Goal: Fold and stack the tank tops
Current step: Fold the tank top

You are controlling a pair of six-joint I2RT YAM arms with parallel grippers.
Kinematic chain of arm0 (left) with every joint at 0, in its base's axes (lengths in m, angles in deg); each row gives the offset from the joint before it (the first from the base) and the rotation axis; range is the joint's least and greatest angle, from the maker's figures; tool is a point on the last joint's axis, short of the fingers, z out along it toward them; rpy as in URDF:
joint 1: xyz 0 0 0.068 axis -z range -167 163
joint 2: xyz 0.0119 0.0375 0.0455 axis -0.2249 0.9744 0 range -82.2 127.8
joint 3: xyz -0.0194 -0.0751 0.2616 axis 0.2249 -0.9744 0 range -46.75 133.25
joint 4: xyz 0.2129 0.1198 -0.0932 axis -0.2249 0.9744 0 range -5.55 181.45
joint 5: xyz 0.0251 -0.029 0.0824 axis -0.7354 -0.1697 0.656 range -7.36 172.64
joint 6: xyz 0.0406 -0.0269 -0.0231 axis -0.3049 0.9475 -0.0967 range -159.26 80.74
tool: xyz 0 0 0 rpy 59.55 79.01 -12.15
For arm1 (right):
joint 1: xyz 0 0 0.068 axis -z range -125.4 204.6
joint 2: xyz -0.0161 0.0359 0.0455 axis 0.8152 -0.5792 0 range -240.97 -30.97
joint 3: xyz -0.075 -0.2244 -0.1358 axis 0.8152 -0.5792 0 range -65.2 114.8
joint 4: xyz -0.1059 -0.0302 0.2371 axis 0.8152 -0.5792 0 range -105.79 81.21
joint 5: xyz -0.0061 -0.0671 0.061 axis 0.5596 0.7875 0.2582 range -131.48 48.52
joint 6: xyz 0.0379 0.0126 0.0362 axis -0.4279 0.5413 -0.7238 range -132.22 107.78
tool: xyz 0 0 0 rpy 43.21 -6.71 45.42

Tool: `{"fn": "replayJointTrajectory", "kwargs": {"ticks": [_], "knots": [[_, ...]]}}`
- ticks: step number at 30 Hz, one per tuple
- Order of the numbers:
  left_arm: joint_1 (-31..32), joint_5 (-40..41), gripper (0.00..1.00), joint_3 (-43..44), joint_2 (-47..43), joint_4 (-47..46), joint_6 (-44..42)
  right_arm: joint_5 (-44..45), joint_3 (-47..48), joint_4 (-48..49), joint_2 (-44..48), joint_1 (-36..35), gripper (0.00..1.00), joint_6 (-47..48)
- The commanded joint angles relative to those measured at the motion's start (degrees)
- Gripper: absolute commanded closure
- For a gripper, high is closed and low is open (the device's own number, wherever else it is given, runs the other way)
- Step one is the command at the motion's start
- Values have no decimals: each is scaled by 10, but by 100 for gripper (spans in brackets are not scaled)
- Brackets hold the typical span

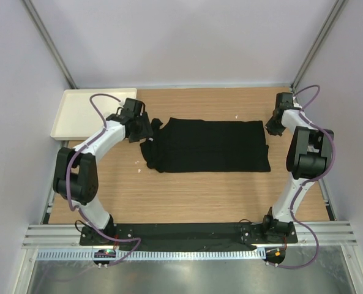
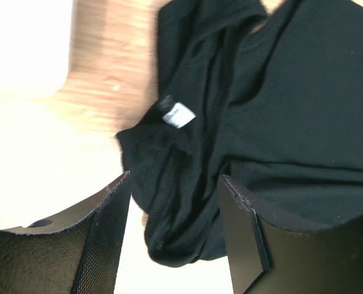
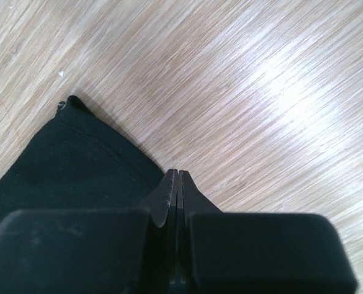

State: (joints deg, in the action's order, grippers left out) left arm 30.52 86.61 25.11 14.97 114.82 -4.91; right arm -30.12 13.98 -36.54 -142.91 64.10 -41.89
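One black tank top [image 1: 212,146] lies spread flat across the wooden table, its strap end bunched at the left. My left gripper [image 1: 145,130] hovers open over that bunched end. In the left wrist view a rumpled fold of the tank top [image 2: 187,202] sits between the spread fingers of the left gripper [image 2: 175,177], and a white label [image 2: 178,114] shows. My right gripper [image 1: 272,127] is at the garment's far right corner. In the right wrist view the right gripper [image 3: 176,174] has its jaws pressed together right on the tank top's [image 3: 65,165] edge.
A white tray [image 1: 83,113] sits at the table's far left corner, just left of my left gripper, and shows as a bright patch, the tray [image 2: 22,43], in the left wrist view. Bare wood table [image 1: 187,196] lies in front of the garment. Metal frame posts stand at the back corners.
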Motion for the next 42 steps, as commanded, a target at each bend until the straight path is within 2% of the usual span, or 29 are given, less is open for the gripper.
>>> {"fn": "replayJointTrajectory", "kwargs": {"ticks": [1,9,11,13,14,15,16,17,18,21,23,25,26,27,32,38,40,42], "knots": [[16,-17,40,44,21,-9,-24,24,11,1,27,7,99,3],[42,-5,44,59,79,11,-20,-10,8,7,19,11,99,5],[43,9,44,46,75,14,-16,-19,5,4,23,9,61,11],[44,26,44,26,67,14,-13,-20,-1,11,30,-3,38,18],[43,45,44,20,59,14,-12,-28,-4,16,34,-9,36,24],[43,73,57,4,52,17,-14,-27,18,-3,12,-35,41,47],[43,74,57,4,52,17,-13,-23,26,-11,12,-35,41,47],[42,80,64,0,51,16,-11,-19,34,-19,-5,-39,44,52],[42,83,76,-1,50,16,-10,-13,42,-27,-19,-44,48,53],[39,103,95,-12,40,14,-6,28,76,-61,-56,-52,49,52],[29,115,100,-17,34,14,-3,31,77,-58,-65,-52,54,52],[14,102,100,-28,26,10,3,31,73,-51,-70,-52,72,50],[-3,90,100,-50,4,-3,13,42,72,-52,-69,-52,91,49],[-10,85,100,-69,-12,-14,19,47,72,-53,-71,-51,98,42],[-47,89,100,-209,-122,-96,56,53,57,-38,-59,-41,99,28],[-69,111,100,-302,-196,-116,111,54,50,-30,-45,-39,99,22],[-72,119,94,-319,-213,-124,130,57,49,-28,-43,-38,99,22],[-80,137,92,-332,-225,-120,140,65,47,-28,-39,-37,99,17]]}}
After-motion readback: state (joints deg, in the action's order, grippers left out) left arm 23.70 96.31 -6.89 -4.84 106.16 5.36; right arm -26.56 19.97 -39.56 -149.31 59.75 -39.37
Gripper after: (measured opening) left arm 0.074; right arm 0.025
